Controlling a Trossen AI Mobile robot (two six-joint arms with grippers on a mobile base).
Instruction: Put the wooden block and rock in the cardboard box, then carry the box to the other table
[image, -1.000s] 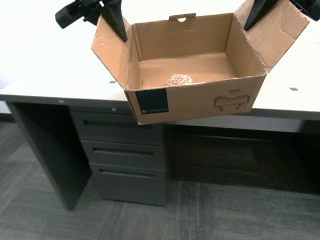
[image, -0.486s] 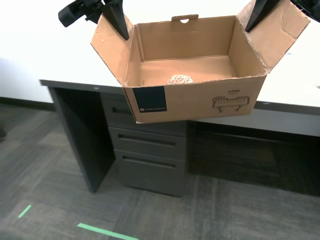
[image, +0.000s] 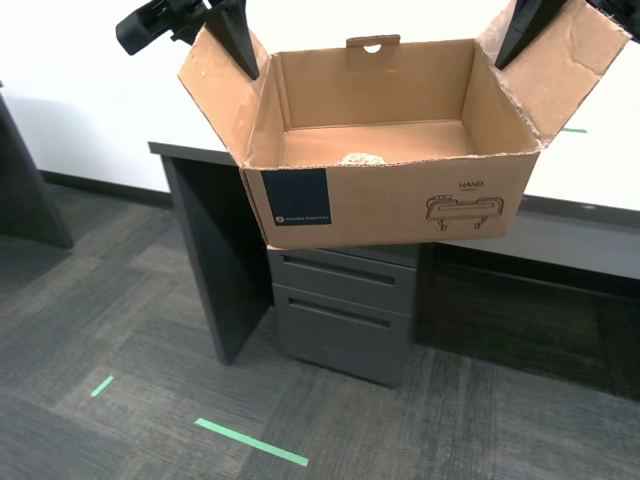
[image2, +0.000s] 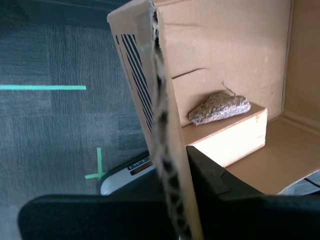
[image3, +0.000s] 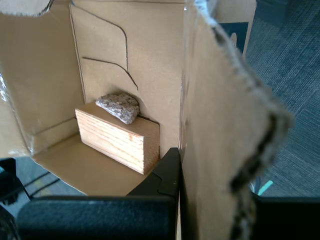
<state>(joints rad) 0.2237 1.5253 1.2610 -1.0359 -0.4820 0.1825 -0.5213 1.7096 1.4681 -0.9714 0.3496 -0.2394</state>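
Observation:
The cardboard box (image: 400, 200) hangs in the air in front of a desk, open side up, teal label facing the exterior camera. My first gripper (image: 240, 55) (image3: 182, 180) is shut on the side flap (image3: 225, 125) at the exterior view's left. My second gripper (image: 512, 35) (image2: 172, 190) is shut on the opposite flap (image2: 160, 125). Inside, the wooden block (image3: 120, 140) (image2: 230, 137) lies on the box floor against the front wall. The rock (image3: 119, 106) (image2: 220, 109) (image: 358, 158) rests on top of it. The other table is partly in view.
Behind the box stands a white desk (image: 600, 165) with grey drawers (image: 345, 315) and a dark side panel (image: 215, 250). Grey carpet has green tape marks (image: 250, 441) (image2: 42, 87). A dark object (image: 25, 190) stands at the exterior view's left edge.
The whole scene slid toward the exterior view's right, so the camera has moved. The box stays held by both flaps. The rock shows less above the front wall.

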